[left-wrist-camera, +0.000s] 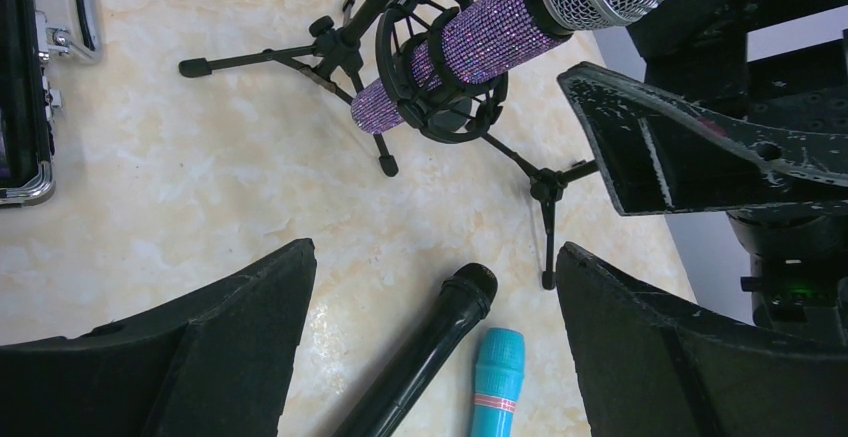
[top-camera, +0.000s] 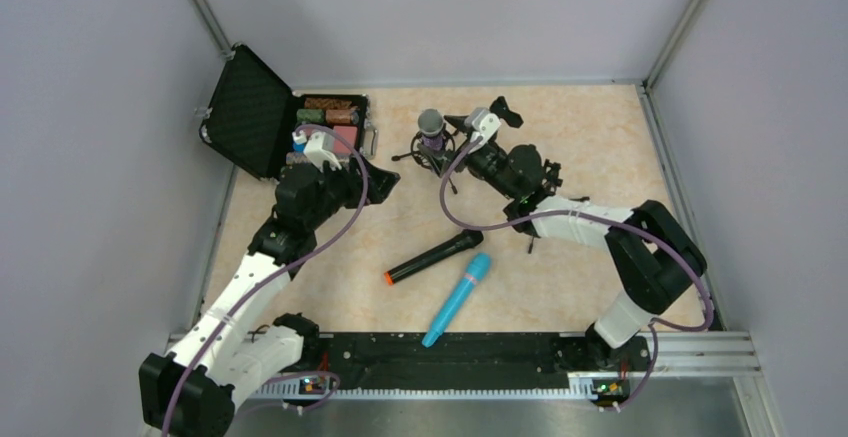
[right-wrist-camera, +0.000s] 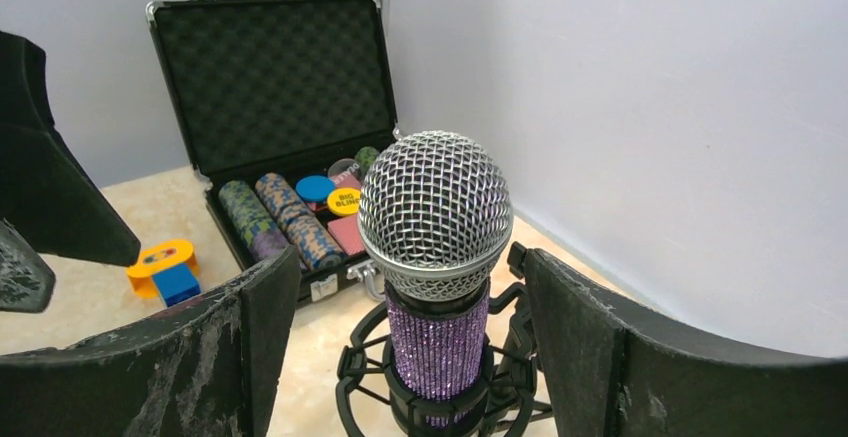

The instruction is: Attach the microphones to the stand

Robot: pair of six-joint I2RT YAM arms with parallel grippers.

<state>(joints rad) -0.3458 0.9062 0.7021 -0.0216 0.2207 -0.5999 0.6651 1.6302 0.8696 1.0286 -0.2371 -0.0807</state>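
Here our right gripper (right-wrist-camera: pixel 408 287) stands open, fingers flanking the glittery purple microphone (right-wrist-camera: pixel 436 352) and apparently clear of it, since the shock mount (right-wrist-camera: pixel 400 397) of the tripod stand (left-wrist-camera: pixel 270 54) now carries it. Our left gripper (left-wrist-camera: pixel 435 257), wide and empty, hovers to the side of the black microphone (left-wrist-camera: pixel 430 342) and light blue microphone (left-wrist-camera: pixel 497 377) on the table (left-wrist-camera: pixel 200 207), likely the next picks. Their tails are in full view, and we see a second tripod stand.
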